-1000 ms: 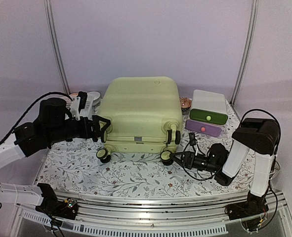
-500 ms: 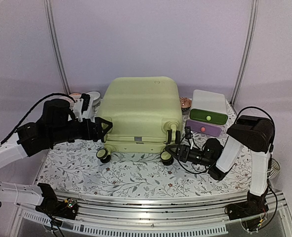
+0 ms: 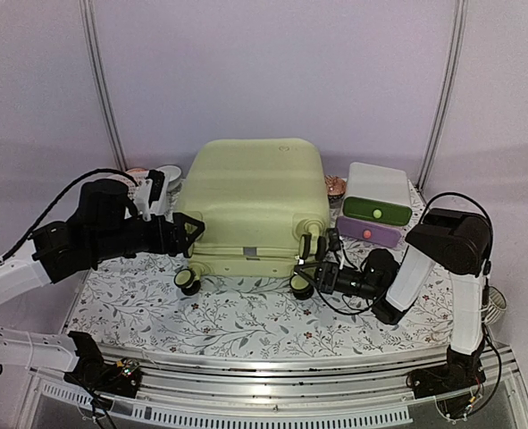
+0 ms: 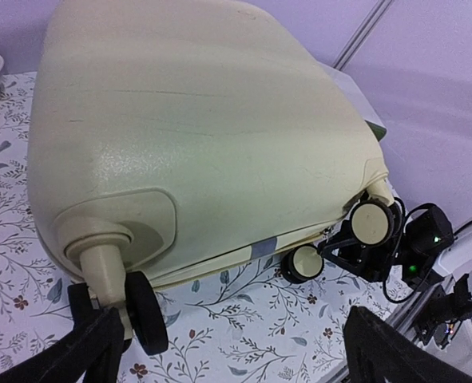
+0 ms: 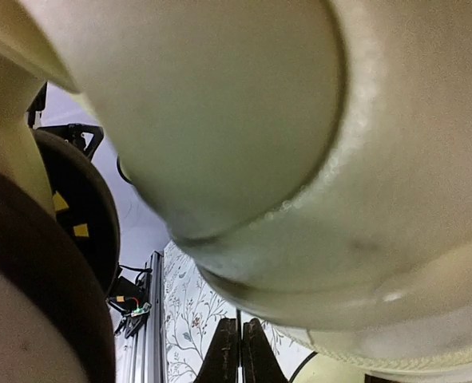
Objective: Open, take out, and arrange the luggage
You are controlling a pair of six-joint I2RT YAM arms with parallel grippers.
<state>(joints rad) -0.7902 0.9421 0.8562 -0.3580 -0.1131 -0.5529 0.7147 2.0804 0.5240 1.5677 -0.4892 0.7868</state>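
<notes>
Now we have the suitcase [image 3: 250, 201] lying flat and shut in the middle of the desk [image 3: 272, 359], wheels toward us, with an arm at each near corner.

Past the silver metal rail nearest us runs a strip of the flowered cloth [image 3: 138, 308] that covers the desk. Just past it, our right end effector [image 3: 313, 275] sits low beside the right near wheel [image 3: 301, 286]. Its fingers are pressed together with a thin zipper pull between them, and the wrist view shows them under the pale shell, close to the dark wheel. On the other side, our left end effector [image 3: 189, 234] is spread wide at the left near corner, above the left wheel [image 3: 188, 282], and grips nothing. We cannot tell whether a fingertip touches the shell. Farther back, just right of the suitcase, stands a white box [image 3: 377, 179] with a green drawer [image 3: 376, 213] over a purple drawer [image 3: 367, 234].
</notes>
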